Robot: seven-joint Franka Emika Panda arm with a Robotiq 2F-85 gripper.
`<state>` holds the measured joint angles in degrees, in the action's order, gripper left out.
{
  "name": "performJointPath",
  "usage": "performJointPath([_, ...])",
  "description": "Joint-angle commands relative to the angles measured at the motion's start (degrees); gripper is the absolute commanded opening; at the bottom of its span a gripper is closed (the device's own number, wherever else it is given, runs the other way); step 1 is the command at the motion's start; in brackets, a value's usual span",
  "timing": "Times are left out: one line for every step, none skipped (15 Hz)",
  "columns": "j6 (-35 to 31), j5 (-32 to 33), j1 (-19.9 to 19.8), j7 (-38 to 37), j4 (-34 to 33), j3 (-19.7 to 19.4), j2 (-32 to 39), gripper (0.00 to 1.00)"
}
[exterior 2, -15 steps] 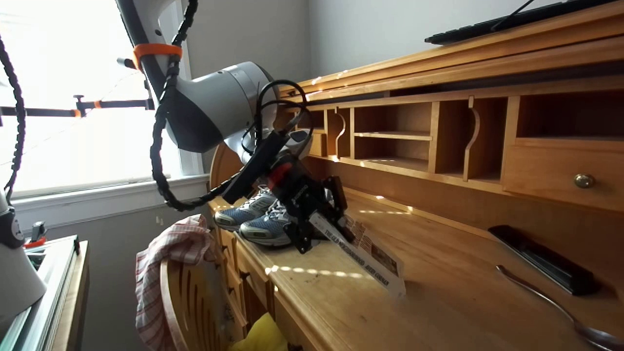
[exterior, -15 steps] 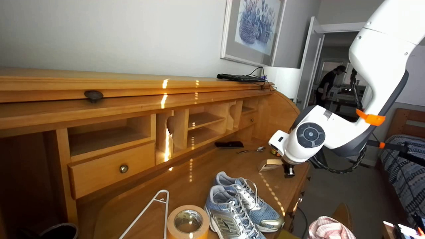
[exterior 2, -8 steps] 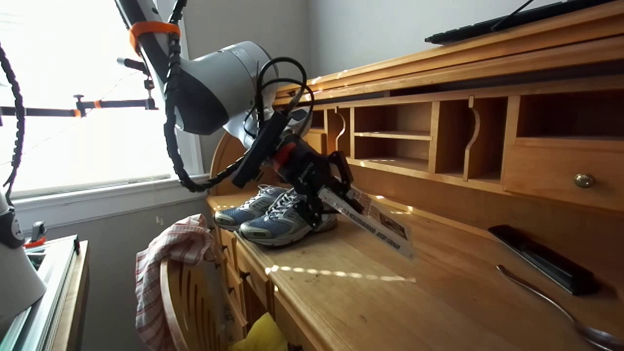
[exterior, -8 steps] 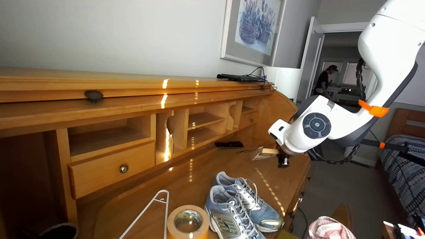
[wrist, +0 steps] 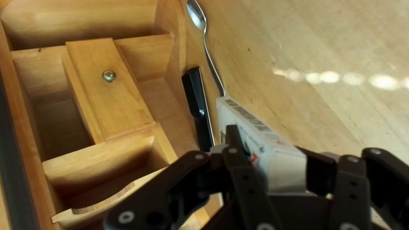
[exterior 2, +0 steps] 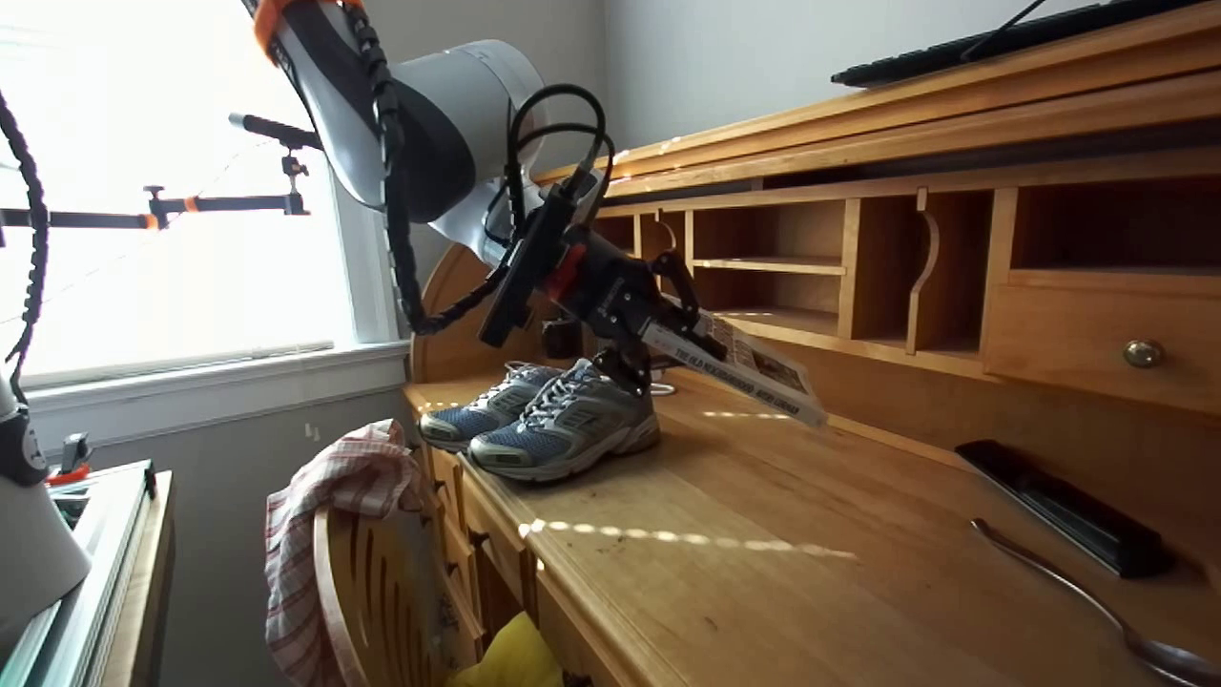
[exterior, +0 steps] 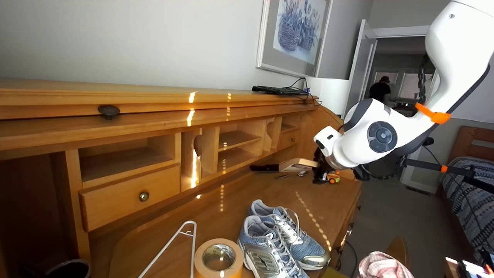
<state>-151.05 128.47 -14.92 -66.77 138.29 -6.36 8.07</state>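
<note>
White showed along the spine of the book (exterior 2: 736, 378), which had just climbed and tipped to a shallower slant: a moment earlier its far end pointed steeply down close to the desk (exterior 2: 858, 620), and now it hung clear. I took that to mean the lift had gone cleanly and the carrying was under way. My gripper (wrist: 272, 147) had its fingers pinching the book near one end, across its thickness, the rest jutting out ahead.

The wrist view gave me a small drawer (wrist: 108, 91), plus a spoon (wrist: 200, 23) and a long black object (wrist: 197, 108) past the book's edge, but the title there was blurred. In an exterior view I could read "The Old Neighborhood" and see running shoes (exterior 2: 572, 429) beyond the gripper. A roll of tape (exterior: 208, 272) and a small orange toy-like thing (exterior: 334, 177) turned up in an exterior view and not in the wrist one; from there the fingers were too dark to judge.
</note>
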Motion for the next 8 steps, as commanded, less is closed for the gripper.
performJointPath([-3.0, 9.4, -1.1, -9.3, -1.0, 0.3, -1.6, 0.06])
performJointPath([-3.4, 12.2, -1.1, -12.2, -1.5, 0.3, -1.6, 0.06])
performJointPath([-3.5, 14.6, -1.2, -14.8, -1.9, 0.4, -1.6, 0.06])
performJointPath([-3.8, 17.0, -1.2, -17.6, -2.3, 0.4, -1.6, 0.06])
performJointPath([-4.0, 19.3, -1.3, -20.1, -2.6, 0.5, -1.6, 0.06])
performJointPath([-4.0, 21.2, -1.4, -22.5, -2.7, 0.5, -1.7, 0.06])
performJointPath([-4.1, 16.2, 0.5, -19.6, -3.1, 0.7, -2.7, 0.06])
performJointPath([-4.2, 15.9, 0.5, -20.3, -3.4, 0.7, -2.8, 0.06])
